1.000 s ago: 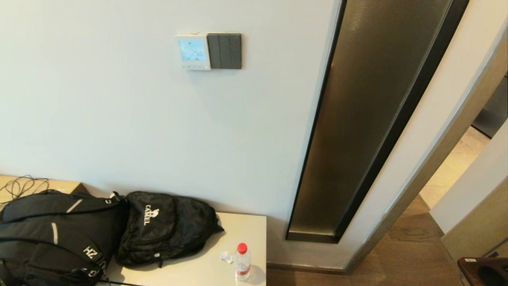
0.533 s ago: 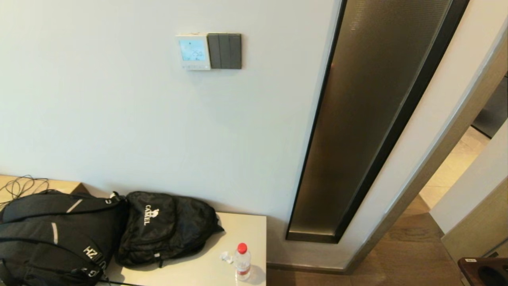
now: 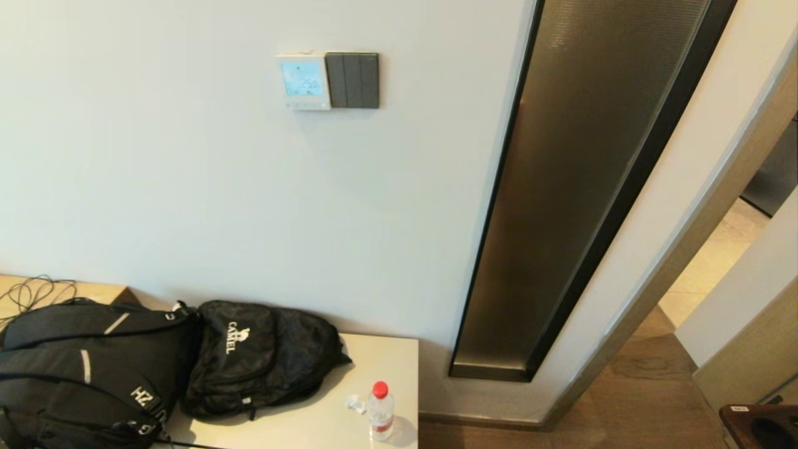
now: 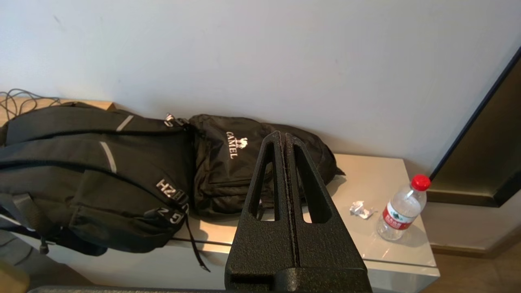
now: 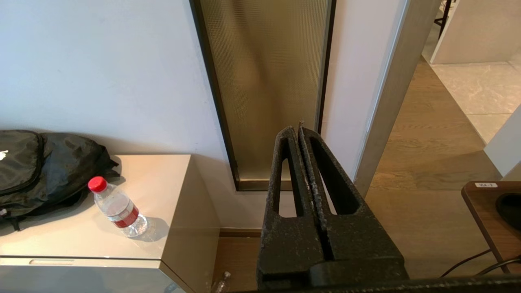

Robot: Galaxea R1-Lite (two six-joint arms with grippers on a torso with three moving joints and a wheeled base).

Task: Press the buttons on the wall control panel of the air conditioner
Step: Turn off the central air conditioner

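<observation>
The left gripper [image 4: 285, 136], black and textured, has its two fingers pressed flat together, holding nothing; it hangs low, in front of the pale cabinet top [image 4: 368, 240] with the black fabric backpacks [image 4: 101, 175] and the clear plastic water bottle with a red cap [image 4: 401, 209]. The right gripper [image 5: 299, 130] is likewise closed and empty, facing the tall bronze textured glass panel [image 5: 268, 81]. Neither shows in the head view. High on the wall, well apart from both, the small square white control panel [image 3: 303, 81] glows light blue, its tiny pale buttons [image 3: 305, 105] along the lower edge, touching the dark grey three-rocker switch plate [image 3: 353, 80].
</observation>
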